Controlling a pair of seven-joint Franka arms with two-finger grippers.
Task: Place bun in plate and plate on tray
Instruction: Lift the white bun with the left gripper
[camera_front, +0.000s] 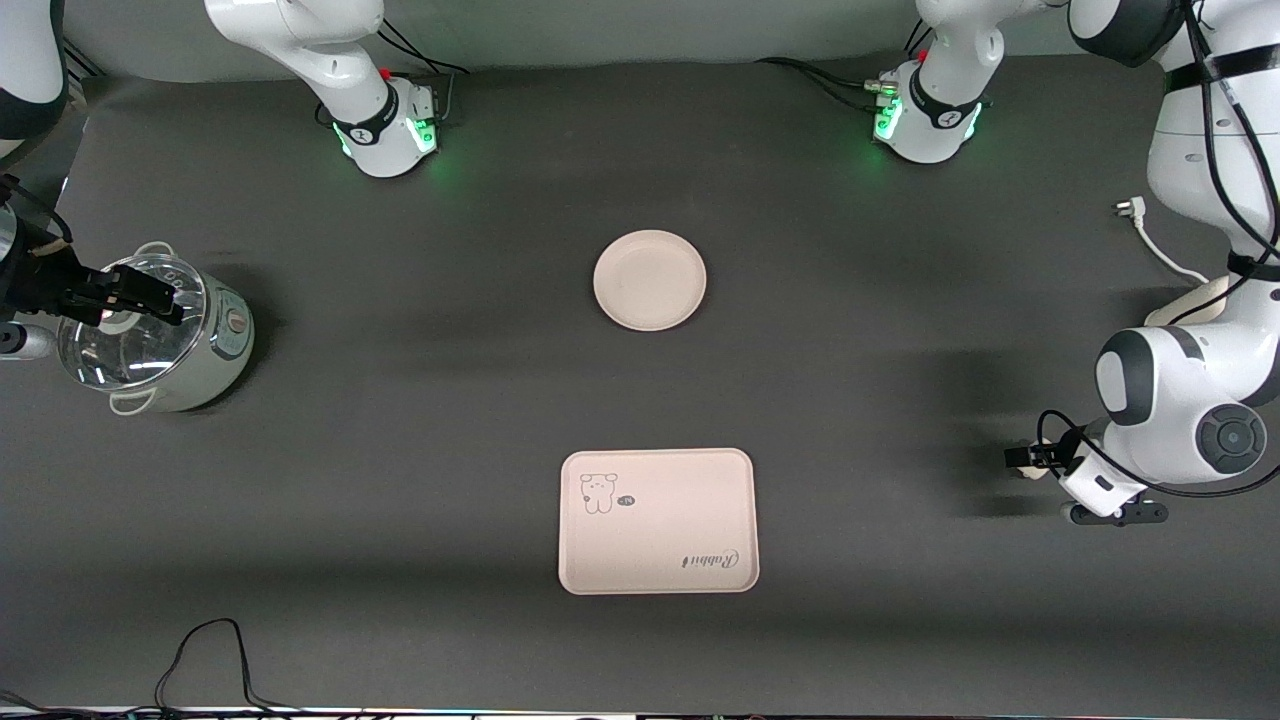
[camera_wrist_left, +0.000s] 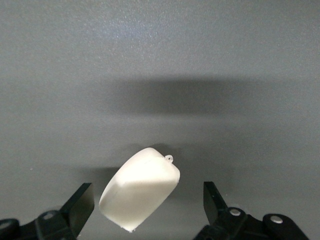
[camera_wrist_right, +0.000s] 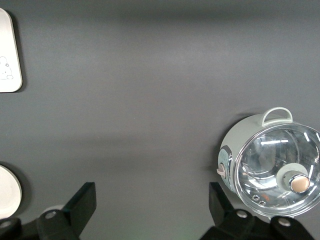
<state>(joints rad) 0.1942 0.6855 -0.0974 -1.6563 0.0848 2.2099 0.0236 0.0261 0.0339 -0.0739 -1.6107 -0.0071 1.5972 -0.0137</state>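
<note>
**Bun pickup: grip notes, left arm**

Gripper state, left: left gripper (camera_wrist_left: 148, 198) is low over the table (camera_wrist_left: 160, 60) at the left arm's end. Its fingers (camera_wrist_left: 80, 202) are spread wide with nothing clamped. The bun (camera_wrist_left: 142, 187) sits between them, with a gap showing on each side. It lies tilted across the line between the jaws, not square to them. No contact seen.

Handling, judged: the bun is a small, smooth, pillow-like lump, probably light and soft. A hard squeeze would likely dent it or squirt it sideways off the smooth skin.
- Take it across the short width, pads on the two flatter long sides, near mid-height.
- Because it sits skewed, one pad may touch first and turn it, so a slow closure seems wise.

Targets: the plate (camera_front: 650, 280) is empty at mid-table, well apart from the bun. The tray (camera_front: 680, 510) is also empty, nearer the front camera than the plate, and the two are apart. The plate is rigid with a shallow rim, so a rim pinch looks like the only hold.

Right arm waits: right gripper (camera_wrist_right: 150, 200) is spread and empty over the glass-lidded pot (camera_front: 215, 350) at the right arm's end.
</note>
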